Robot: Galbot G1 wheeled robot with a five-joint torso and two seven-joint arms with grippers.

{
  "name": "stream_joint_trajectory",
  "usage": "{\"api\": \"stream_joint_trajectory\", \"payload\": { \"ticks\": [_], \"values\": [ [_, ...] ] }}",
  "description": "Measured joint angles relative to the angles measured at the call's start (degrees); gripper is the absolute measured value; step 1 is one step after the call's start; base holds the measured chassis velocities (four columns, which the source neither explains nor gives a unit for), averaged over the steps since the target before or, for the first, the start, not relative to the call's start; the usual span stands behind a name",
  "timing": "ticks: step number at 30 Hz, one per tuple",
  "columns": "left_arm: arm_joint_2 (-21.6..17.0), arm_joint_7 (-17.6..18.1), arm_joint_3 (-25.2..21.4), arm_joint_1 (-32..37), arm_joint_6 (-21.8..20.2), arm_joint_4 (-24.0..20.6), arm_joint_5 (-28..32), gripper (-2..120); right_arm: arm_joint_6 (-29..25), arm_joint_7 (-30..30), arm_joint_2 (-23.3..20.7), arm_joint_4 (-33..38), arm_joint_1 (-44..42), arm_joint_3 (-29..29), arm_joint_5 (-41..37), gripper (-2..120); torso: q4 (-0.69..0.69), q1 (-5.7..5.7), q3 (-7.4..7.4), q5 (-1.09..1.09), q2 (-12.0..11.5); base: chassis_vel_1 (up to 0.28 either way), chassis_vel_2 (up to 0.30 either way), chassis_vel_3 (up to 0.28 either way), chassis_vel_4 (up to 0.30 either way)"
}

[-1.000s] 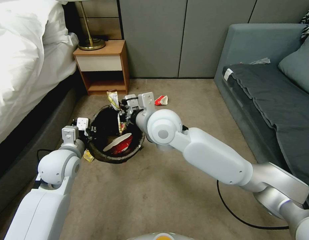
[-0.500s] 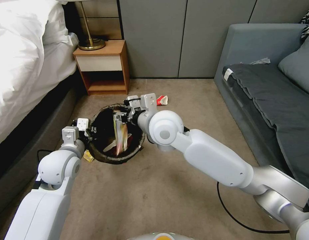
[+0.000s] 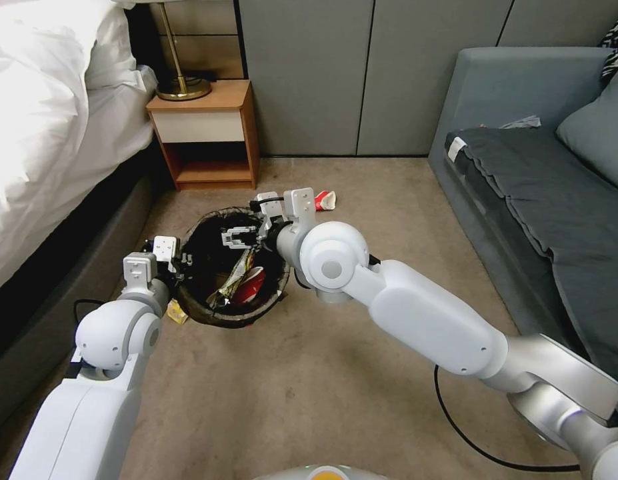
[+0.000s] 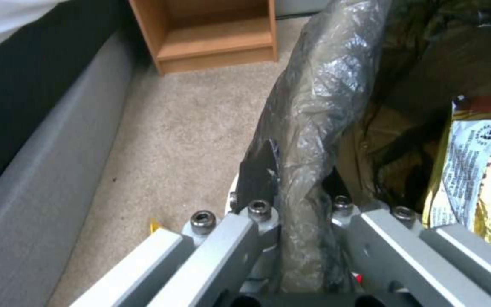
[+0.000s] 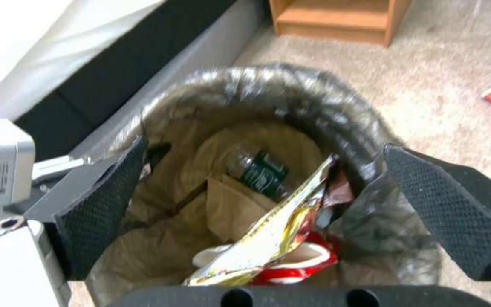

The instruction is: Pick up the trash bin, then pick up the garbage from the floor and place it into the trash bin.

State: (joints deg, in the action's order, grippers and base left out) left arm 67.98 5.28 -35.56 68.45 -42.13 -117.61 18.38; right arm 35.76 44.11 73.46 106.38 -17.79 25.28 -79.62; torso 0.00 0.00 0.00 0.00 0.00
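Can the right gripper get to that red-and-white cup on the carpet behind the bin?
Probably yes: the right gripper is open and empty over the trash bin, and bare floor surrounds the cup.

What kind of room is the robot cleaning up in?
It looks like a bedroom, maybe a hotel room. There's a bed with a white duvet, a wooden nightstand with a brass lamp base on top, and a grey sofa on carpet.

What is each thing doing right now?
Round bag-lined trash bin: upright, rim clamped by left gripper.
Right gripper: open, empty, above the bin.
Yellow foil snack wrapper: inside, leaning.
Red-and-white crushed paper cup: inside.
Second red-and-white cup: lying on beige carpet floor.
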Motion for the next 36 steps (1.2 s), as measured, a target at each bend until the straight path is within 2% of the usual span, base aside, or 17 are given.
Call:
{"api": "stream_joint_trajectory", "payload": {
  "ticks": [5, 8, 9, 12, 13, 15, 16, 17, 19, 20, 22, 23, 24, 27, 28, 30, 36],
  "values": [
    [-0.1, 0.0, -0.2, 0.0, 0.0, 0.0, 0.1, 0, -1.5, -1.4, -2.3, 1.2, 1.0, -4.1, 5.1, 100, 0.01, 0.0, 0.0, 0.01, 0.0, 0.0, 0.0, 0.0, 0.0],
    [-0.3, 0.0, -0.3, -0.1, 0.0, -0.1, 0.5, 0, -5.9, -2.3, -7.7, 2.2, 1.6, -8.2, 12.9, 100, 0.01, 0.0, 0.0, 0.02, 0.0, 0.0, 0.0, 0.0, 0.0],
    [-0.3, 0.0, -0.3, -0.1, 0.0, -0.1, 0.5, 0, -5.9, -2.3, -7.7, 2.2, 1.6, -8.2, 12.9, 100, 0.01, 0.0, 0.0, 0.02, 0.0, 0.0, 0.0, 0.0, 0.0],
    [-0.3, 0.1, -0.3, -0.3, 0.0, -0.6, 0.7, 0, -10.2, -6.5, -15.2, 3.3, -0.6, -14.7, 24.1, 100, -0.01, 0.0, 0.0, 0.02, 0.0, 0.0, 0.0, 0.0, 0.0],
    [-0.3, 0.1, -0.3, -0.3, 0.0, -0.6, 0.7, 0, -10.2, -6.5, -15.2, 3.3, -0.6, -14.7, 24.1, 100, -0.01, 0.0, 0.0, 0.02, 0.0, 0.0, 0.0, 0.0, 0.0],
    [-0.1, 0.1, -0.2, -0.3, 0.0, -0.8, 0.7, 0, -11.9, -9.3, -19.1, 5.1, -6.4, -21.7, 30.3, 100, -0.02, 0.0, 0.0, 0.04, 0.0, 0.0, 0.0, 0.0, 0.0],
    [-0.1, 0.1, -0.2, -0.3, 0.0, -0.8, 0.7, 0, -11.9, -9.3, -19.1, 5.1, -6.4, -21.7, 30.3, 100, -0.02, 0.0, 0.0, 0.04, 0.0, 0.0, 0.0, 0.0, 0.0],
    [0.0, 0.1, -0.2, -0.3, 0.0, -0.8, 0.7, 0, -12.3, -9.8, -20.2, 5.9, -8.9, -24.3, 31.9, 100, -0.02, 0.0, 0.0, 0.03, 0.0, 0.0, 0.0, 0.0, 0.0],
    [0.2, 0.2, -0.3, 0.0, 0.0, -1.0, 0.7, 0, -14.1, -12.3, -22.2, 8.5, -18.5, -34.5, 37.5, 100, -0.01, 0.0, 0.0, 0.03, 0.0, 0.0, 0.0, 0.0, 0.0],
    [0.2, 0.2, -0.3, 0.0, 0.0, -1.0, 0.7, 0, -14.1, -12.3, -22.2, 8.5, -18.5, -34.5, 37.5, 100, -0.01, 0.0, 0.0, 0.03, 0.0, 0.0, 0.0, 0.0, 0.0],
    [0.5, 0.3, -0.4, 0.3, 0.0, -1.3, 0.7, 0, -16.7, -15.1, -21.9, 9.7, -29.7, -44.0, 44.2, 100, -0.02, 0.0, 0.0, 0.04, 0.0, 0.0, 0.0, 0.0, 0.0],
    [0.7, 0.3, -0.4, 0.4, 0.0, -1.4, 0.6, 0, -17.5, -15.8, -21.4, 9.9, -33.3, -46.8, 46.2, 100, -0.04, 0.0, 0.0, 0.07, 0.0, 0.0, 0.0, 0.0, 0.0],
    [0.7, 0.3, -0.4, 0.4, 0.0, -1.4, 0.6, 0, -17.5, -15.8, -21.4, 9.9, -33.3, -46.8, 46.2, 100, -0.04, 0.0, 0.0, 0.07, 0.0, 0.0, 0.0, 0.0, 0.0],
    [1.2, 0.3, -0.4, 1.0, 0.0, -2.2, 0.6, 0, -20.8, -18.7, -17.8, 11.1, -42.5, -53.4, 53.2, 100, -0.02, 0.0, -0.01, -0.02, 0.0, 0.0, 0.0, 0.0, 0.0],
    [1.2, 0.3, -0.4, 1.0, 0.0, -2.2, 0.6, 0, -20.8, -18.7, -17.8, 11.1, -42.5, -53.4, 53.2, 100, -0.02, 0.0, -0.01, -0.02, 0.0, 0.0, 0.0, 0.0, 0.0],
    [1.1, 0.3, -0.7, 1.3, 0.0, -2.7, 0.6, 0, -22.7, -20.7, -14.4, 11.5, -47.3, -55.5, 57.5, 100, 0.0, -0.01, -0.01, 0.01, 0.0, 0.0, 0.0, 0.0, 0.0],
    [0.5, 0.2, -1.1, 1.6, 0.0, -3.2, 0.7, 0, -24.1, -22.2, -9.8, 11.5, -50.7, -56.2, 62.0, 100, 0.0, 0.0, -0.01, -0.01, 0.0, 0.0, 0.0, 0.0, 0.0]
  ]
}}
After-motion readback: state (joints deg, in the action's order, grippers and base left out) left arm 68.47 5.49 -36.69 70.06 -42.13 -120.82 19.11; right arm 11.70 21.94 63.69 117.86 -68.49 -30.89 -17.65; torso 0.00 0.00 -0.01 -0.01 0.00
